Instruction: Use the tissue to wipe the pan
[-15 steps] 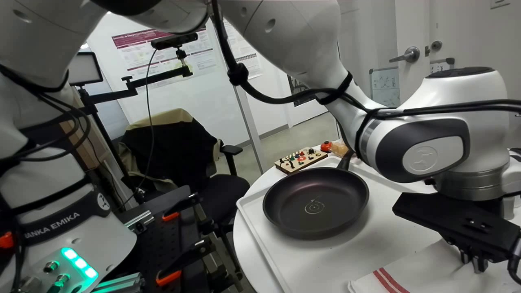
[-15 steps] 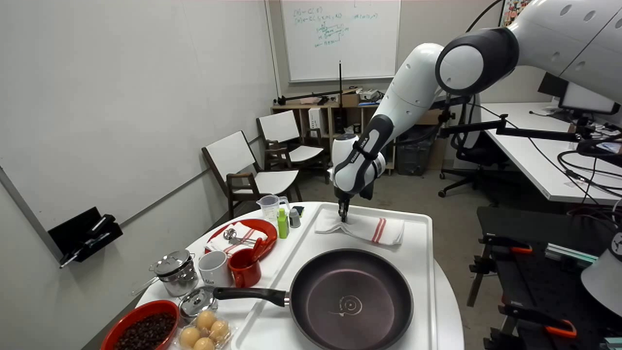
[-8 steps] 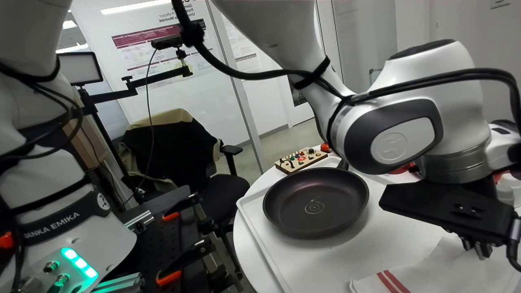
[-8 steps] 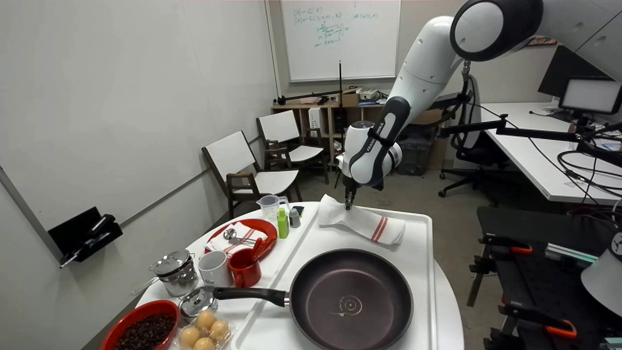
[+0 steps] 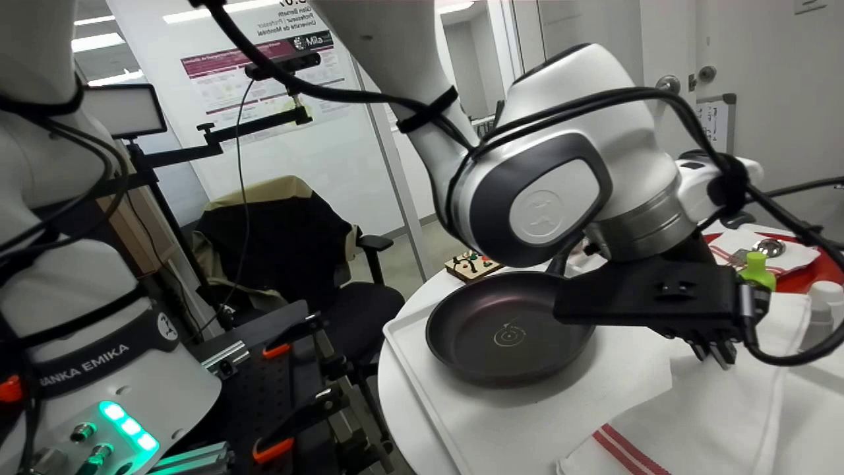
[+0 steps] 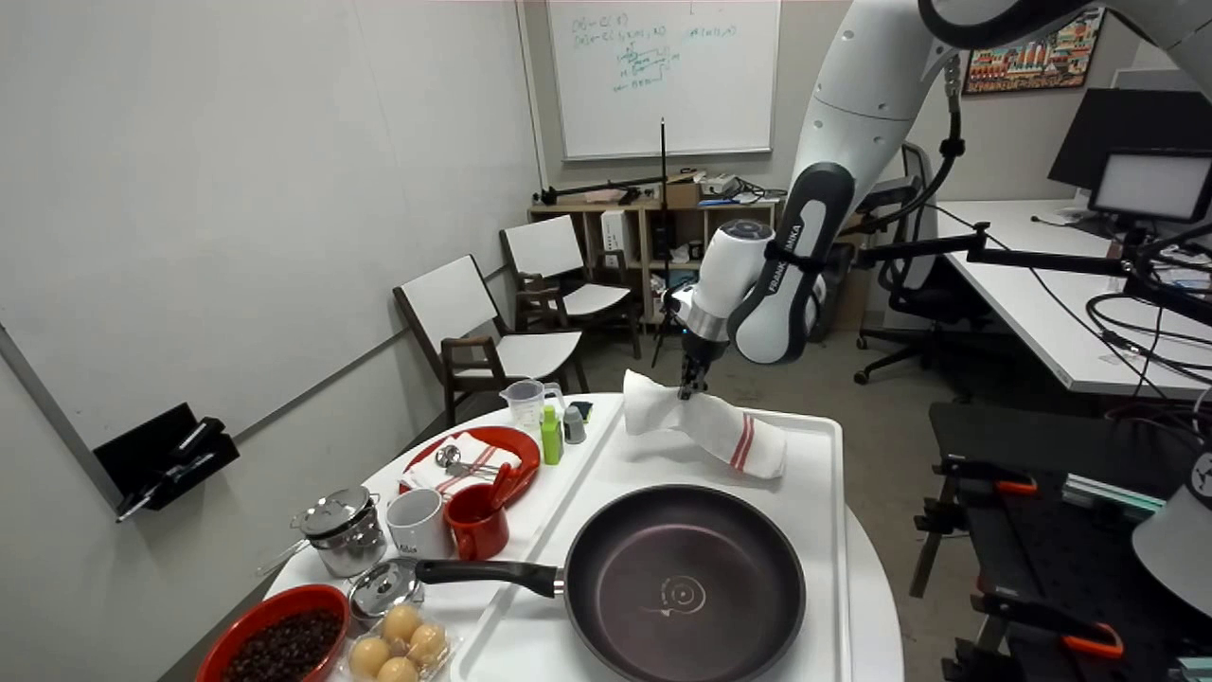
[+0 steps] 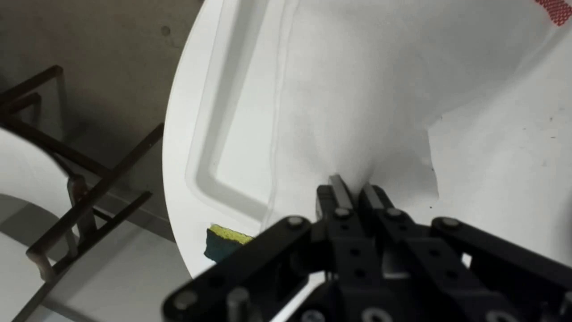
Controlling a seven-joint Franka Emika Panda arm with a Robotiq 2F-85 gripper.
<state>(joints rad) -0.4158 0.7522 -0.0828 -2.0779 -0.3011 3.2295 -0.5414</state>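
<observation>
Gripper [image 7: 353, 184] nearly closed, pinching red-striped white dish towel [image 7: 353, 98], part of it raised off white tray [image 6: 822, 549] below, black frying pan [image 6: 677, 559] to gripper's side

A research lab in an office-like room. A white robot arm [image 6: 857, 104] labelled Franka Emika shares the space with a camera [image 5: 283, 64] on a jointed stand [image 5: 254, 127]. A whiteboard [image 6: 669, 109] bears handwritten formulas in green, a desk [image 6: 1008, 289] holds a monitor [image 6: 1150, 199] with a wheeled chair [image 6: 933, 303] nearby, and lettering [image 5: 297, 14] naming Université de Montréal sits above a printed poster [image 5: 270, 95].
</observation>
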